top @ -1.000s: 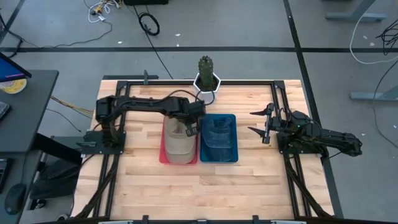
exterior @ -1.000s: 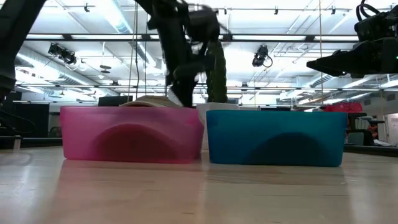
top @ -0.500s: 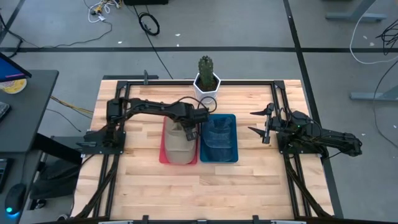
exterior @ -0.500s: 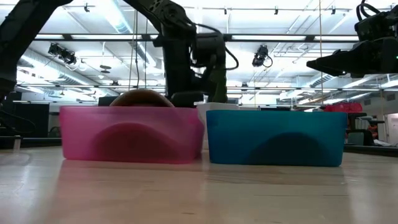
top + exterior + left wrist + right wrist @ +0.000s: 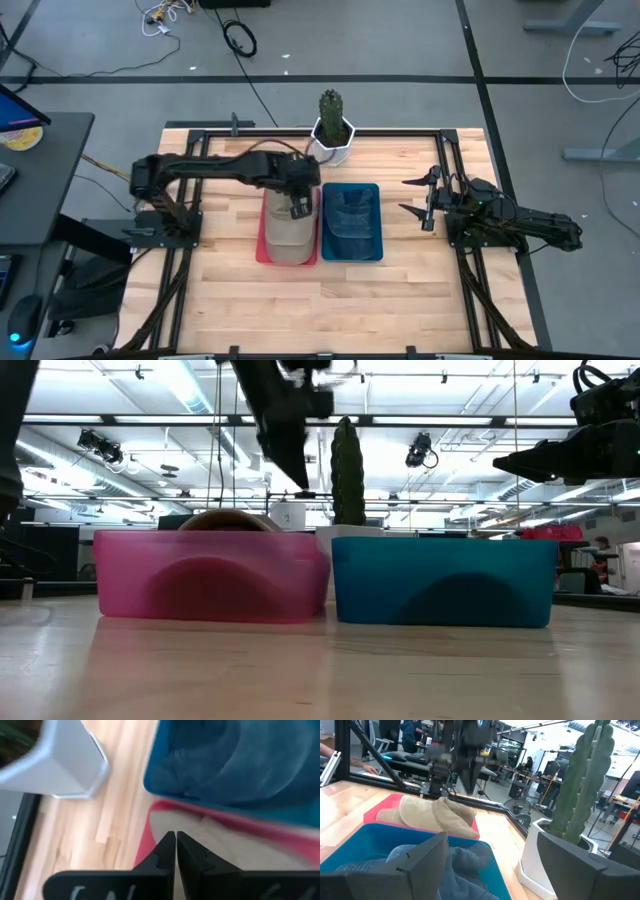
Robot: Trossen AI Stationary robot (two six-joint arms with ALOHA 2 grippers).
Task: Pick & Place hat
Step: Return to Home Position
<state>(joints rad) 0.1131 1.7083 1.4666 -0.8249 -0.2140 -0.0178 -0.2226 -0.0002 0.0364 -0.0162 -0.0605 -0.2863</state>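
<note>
Hanging over the pink bin (image 5: 261, 255) at its end nearest the potted cactus (image 5: 332, 125), the left gripper (image 5: 298, 209) is seen clenched on nothing. The brown cap (image 5: 287, 236) lies inside the bin; from table height only its crown is shown above the rim. The right gripper (image 5: 418, 200) is held spread at the table's right side.

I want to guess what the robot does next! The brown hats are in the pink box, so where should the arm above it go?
Probably the left hand should lift and pull back toward its own side of the table. It hangs shut and empty over the pink bin, the brown caps lie inside, and the right hand waits open at its side.
</note>
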